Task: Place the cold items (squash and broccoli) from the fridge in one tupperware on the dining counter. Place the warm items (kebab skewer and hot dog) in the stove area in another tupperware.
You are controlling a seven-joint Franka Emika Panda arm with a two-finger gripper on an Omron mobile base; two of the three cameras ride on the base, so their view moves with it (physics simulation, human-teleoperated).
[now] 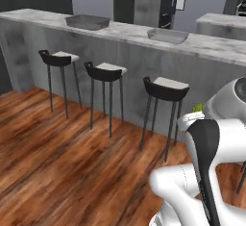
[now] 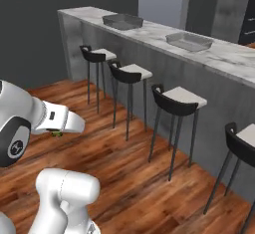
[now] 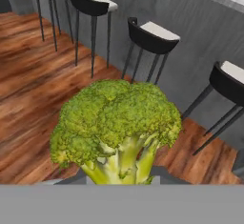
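Note:
A green broccoli fills the middle of the hand view, stem downward, and my gripper is shut on that stem, its fingers mostly hidden behind it. A sliver of the broccoli peeks out past the white arm in the left base view, and as a small green bit under the hand in the right base view. Two clear empty tupperwares stand apart on the marble dining counter: the left tupperware and the right tupperware. I hold the broccoli low, well short of the counter.
Black bar stools with white seats line the counter's front: a left stool, a middle stool and a right stool, with one more stool further right. Wooden floor lies between me and the stools.

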